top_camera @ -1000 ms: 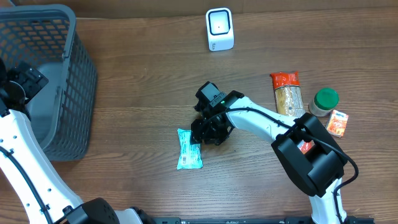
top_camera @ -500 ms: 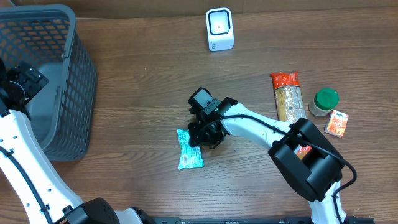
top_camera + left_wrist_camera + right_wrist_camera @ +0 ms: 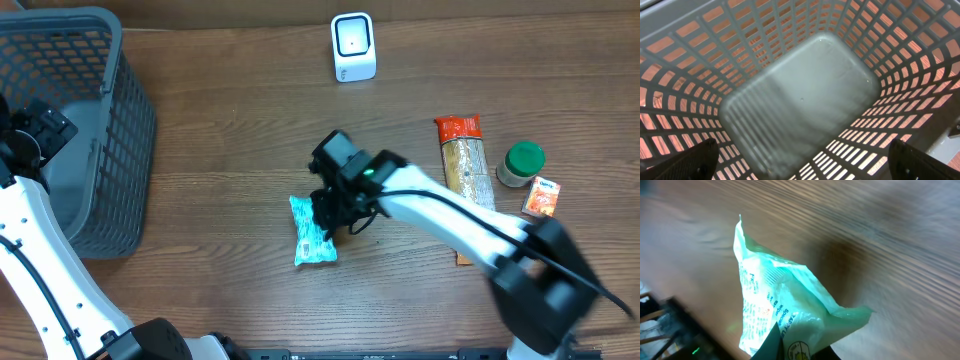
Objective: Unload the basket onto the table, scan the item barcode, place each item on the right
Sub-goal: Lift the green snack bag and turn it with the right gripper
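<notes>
Me: On the wooden table (image 3: pixel 200 180), my left gripper (image 3: pixel 800 162) is hanging spread over the basket (image 3: pixel 90 60); my right gripper (image 3: pixel 326 216) is pinching the pouch (image 3: pixel 312 240) mid-table.
Desk: Scanned?
Me: Not yet, I'm judging; the scanner (image 3: pixel 353 47) is sitting well apart.

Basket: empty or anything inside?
Empty. The left wrist view looks straight down into the basket and shows only its bare grey floor and mesh walls.
</notes>
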Controlling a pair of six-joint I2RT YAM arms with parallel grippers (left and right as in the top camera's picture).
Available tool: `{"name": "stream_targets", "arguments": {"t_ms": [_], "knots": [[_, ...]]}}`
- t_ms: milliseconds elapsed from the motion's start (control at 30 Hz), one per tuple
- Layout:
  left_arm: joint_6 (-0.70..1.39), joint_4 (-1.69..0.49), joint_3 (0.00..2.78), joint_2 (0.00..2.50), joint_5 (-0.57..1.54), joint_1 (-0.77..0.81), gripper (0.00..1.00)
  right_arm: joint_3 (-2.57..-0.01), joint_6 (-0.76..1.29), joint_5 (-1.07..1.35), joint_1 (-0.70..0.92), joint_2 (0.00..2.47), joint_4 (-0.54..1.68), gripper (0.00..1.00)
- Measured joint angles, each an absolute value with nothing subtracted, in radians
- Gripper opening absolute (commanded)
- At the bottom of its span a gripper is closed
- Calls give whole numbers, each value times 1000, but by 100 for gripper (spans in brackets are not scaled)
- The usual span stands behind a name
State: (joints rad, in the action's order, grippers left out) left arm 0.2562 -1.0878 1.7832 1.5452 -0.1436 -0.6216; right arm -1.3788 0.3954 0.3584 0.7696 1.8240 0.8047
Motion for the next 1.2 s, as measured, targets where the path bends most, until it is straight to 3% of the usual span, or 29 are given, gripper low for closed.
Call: {"name": "stream_targets", "arguments": {"t_ms": [400, 1200], "knots": [[256, -1088, 1783, 1545, -144, -622, 100, -1379, 398, 369, 660, 1409, 1022, 4], [256, -1088, 1783, 1545, -144, -622, 100, -1379, 414, 498, 582, 1338, 1064, 4]]}}
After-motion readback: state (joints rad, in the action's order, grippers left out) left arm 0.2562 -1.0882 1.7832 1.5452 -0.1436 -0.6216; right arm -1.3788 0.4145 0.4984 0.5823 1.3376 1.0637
